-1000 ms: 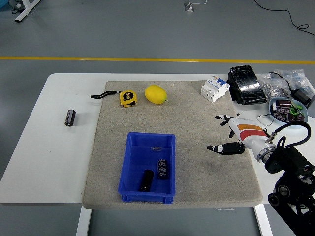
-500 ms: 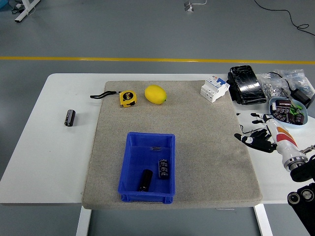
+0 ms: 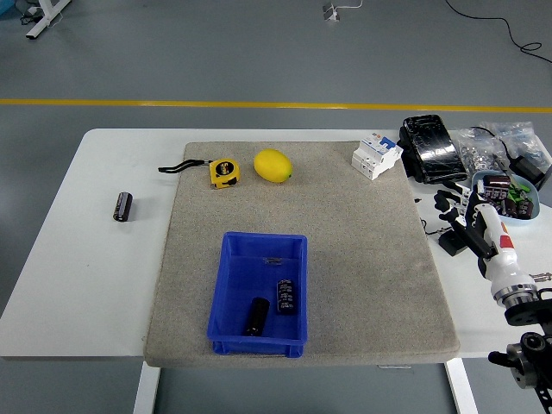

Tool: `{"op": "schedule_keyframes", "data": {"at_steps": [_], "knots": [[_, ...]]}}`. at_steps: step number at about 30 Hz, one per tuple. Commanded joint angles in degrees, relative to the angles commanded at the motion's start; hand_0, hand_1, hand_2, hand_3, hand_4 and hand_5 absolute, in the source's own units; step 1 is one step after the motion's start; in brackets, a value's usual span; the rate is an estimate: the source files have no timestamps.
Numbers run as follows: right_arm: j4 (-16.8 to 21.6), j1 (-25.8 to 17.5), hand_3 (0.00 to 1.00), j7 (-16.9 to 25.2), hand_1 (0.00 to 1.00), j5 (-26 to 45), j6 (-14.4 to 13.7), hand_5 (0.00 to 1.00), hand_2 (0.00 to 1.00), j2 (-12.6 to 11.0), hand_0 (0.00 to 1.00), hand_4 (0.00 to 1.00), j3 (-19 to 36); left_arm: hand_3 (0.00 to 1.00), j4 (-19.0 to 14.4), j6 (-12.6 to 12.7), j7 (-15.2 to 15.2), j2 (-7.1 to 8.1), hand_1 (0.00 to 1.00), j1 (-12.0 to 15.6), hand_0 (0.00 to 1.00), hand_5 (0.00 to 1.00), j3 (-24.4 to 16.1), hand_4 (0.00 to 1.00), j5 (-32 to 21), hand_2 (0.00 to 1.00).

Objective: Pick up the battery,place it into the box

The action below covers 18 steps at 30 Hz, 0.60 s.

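A small black cylindrical battery (image 3: 123, 207) lies on the bare white desk (image 3: 78, 276) at the far left, well apart from the robot's right hand (image 3: 457, 224), which hangs over the desk's right edge just off the grey felt mat (image 3: 345, 259) with its black fingers (image 3: 443, 201) loosely spread and holding nothing. The open blue plastic box (image 3: 259, 293) sits on the mat's near part, between battery and hand, with two dark cylindrical batteries (image 3: 272, 305) lying inside it.

No legible text; print on tape measure (image 3: 224, 172) too small.
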Motion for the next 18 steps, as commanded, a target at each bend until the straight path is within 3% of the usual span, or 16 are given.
{"op": "schedule_keyframes", "data": {"at_steps": [2, 3, 9, 10, 18], "knots": [[-0.24, -0.01, 0.842, 0.52, 0.773, 4.84, 1.25, 0.829, 0.82, 0.05, 0.768, 0.998, -0.12, 0.615, -0.02, -0.01, 0.0, -0.01, 0.56, 0.02, 0.611, 0.667, 0.03, 0.618, 0.0, 0.632], [-0.37, 0.02, 0.87, 0.73, 0.814, 7.45, 1.72, 0.897, 0.849, 0.07, 0.819, 0.998, -0.18, 0.615, -0.01, -0.01, 0.01, -0.02, 0.561, 0.02, 0.609, 0.665, 0.0, 0.616, 0.05, 0.63], [-1.2, 0.31, 0.87, 1.84, 0.814, 20.29, 3.36, 0.897, 0.849, 0.26, 0.819, 0.998, -0.14, 0.615, -0.01, 0.07, -0.09, -0.08, 0.561, -0.17, 0.609, 0.665, 0.18, 0.616, -0.13, 0.63], [-1.28, 0.31, 0.892, 2.05, 0.834, 20.93, 3.46, 0.934, 0.86, 0.28, 0.852, 0.998, -0.12, 0.615, 0.0, 0.1, -0.13, -0.08, 0.561, -0.19, 0.611, 0.667, 0.23, 0.618, -0.22, 0.63], [-1.48, 0.18, 0.898, 2.09, 0.837, 20.87, 3.73, 0.948, 0.867, 0.37, 0.857, 0.998, 0.32, 0.615, 0.0, 0.15, -0.24, -0.11, 0.561, -0.41, 0.608, 0.666, 0.42, 0.617, -0.52, 0.63]]}}
